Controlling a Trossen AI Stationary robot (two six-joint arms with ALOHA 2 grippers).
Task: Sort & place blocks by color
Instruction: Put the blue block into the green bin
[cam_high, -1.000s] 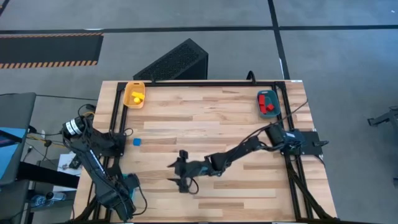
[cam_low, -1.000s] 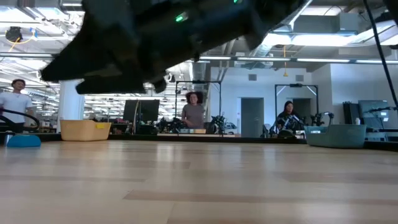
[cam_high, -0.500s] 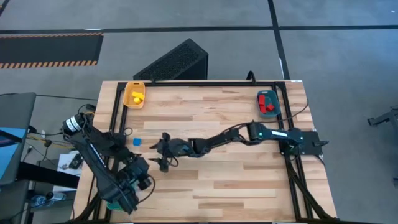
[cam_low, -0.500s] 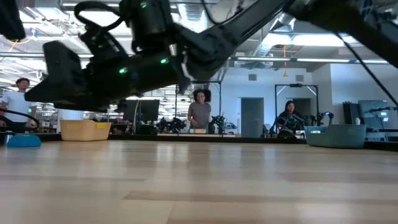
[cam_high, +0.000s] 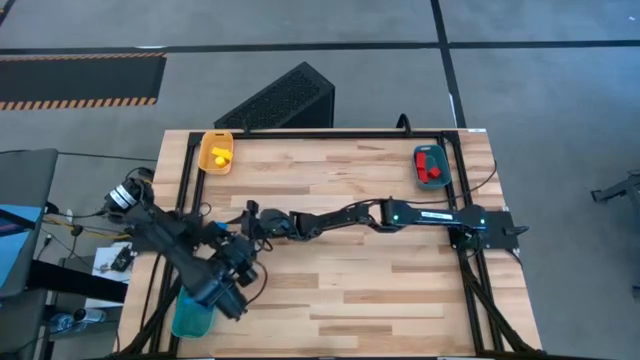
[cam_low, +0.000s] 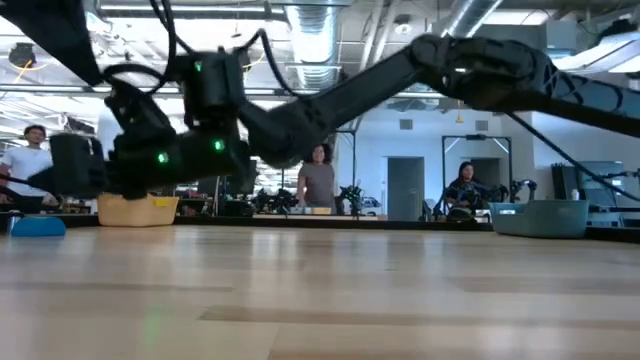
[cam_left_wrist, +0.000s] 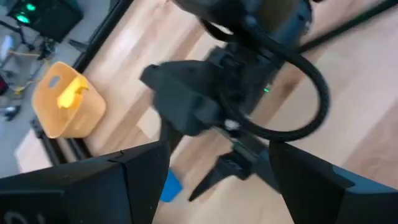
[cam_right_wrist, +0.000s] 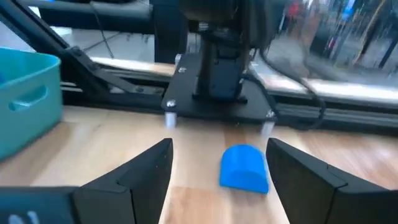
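Jaws on your right gripper (cam_right_wrist: 217, 186) stand wide, still short of the blue block (cam_right_wrist: 244, 167) on the surface (cam_right_wrist: 112, 155); left gripper (cam_left_wrist: 211, 180) also wide.

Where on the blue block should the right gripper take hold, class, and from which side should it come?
The blue block has a rounded top and a flat base resting on the table. Probably best gripped low, across its flat side faces, since pads would likely slip off the curve. The right gripper is open and already faces it, so coming straight on from the arm's side suits.
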